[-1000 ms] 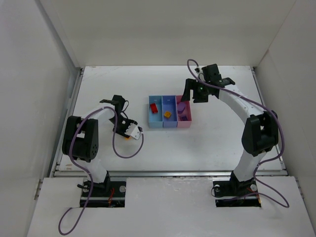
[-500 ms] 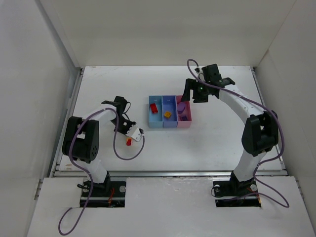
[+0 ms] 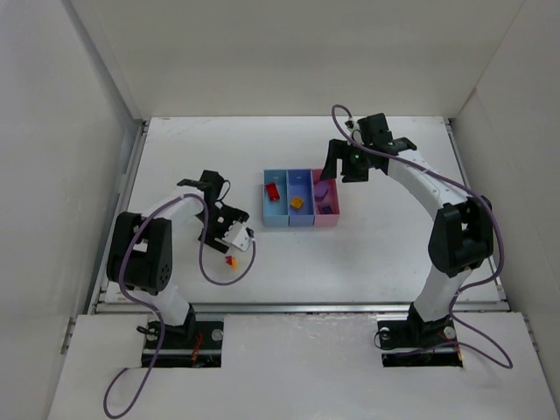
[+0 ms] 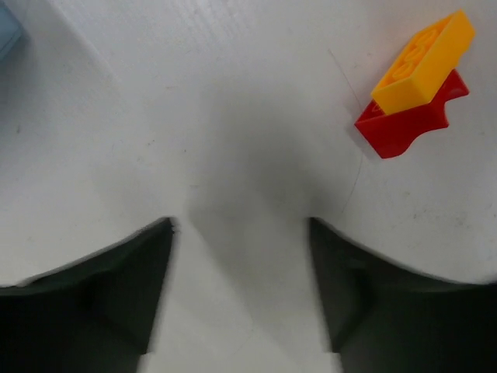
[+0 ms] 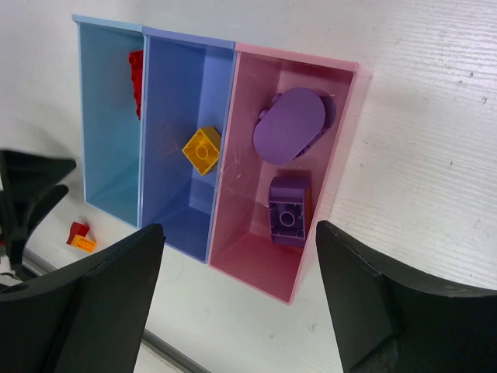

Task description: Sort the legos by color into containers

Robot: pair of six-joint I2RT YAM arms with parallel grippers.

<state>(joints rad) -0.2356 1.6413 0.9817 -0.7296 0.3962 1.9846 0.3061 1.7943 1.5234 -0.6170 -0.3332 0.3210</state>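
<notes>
The left gripper (image 4: 241, 233) hangs low over the white table surface (image 3: 367, 254) with its two dark fingers (image 4: 101, 295) spread apart. Only bare table shows between them, and nothing is gripped. A small yellow-orange plastic brick (image 4: 423, 54) lies at a slant on top of a small red plastic brick (image 4: 408, 120). The two bricks touch and rest on the table beyond the fingertips and off to one side, outside the gap of the jaws. In the top view this stacked pair lies just beside the left gripper, on the side nearer the arm bases and well apart from the bins. Three narrow rectangular plastic bins stand joined in a row near the middle of the table: a light blue bin (image 5: 109, 140), a periwinkle blue-purple bin (image 5: 175, 101) and a pink bin (image 5: 256, 260). The light blue bin holds a second red brick (image 5: 136, 74) against one long wall. The periwinkle bin holds a yellow-orange square brick (image 5: 202, 149) near the wall it shares with the light blue bin. The pink bin holds a purple rounded piece (image 5: 291, 124) and a purple studded brick (image 5: 287, 210), one just beside the other. The right gripper (image 5: 239, 233) hovers above the table near the pink end of the row, its fingers (image 5: 78, 311) set wide apart and holding nothing.
</notes>
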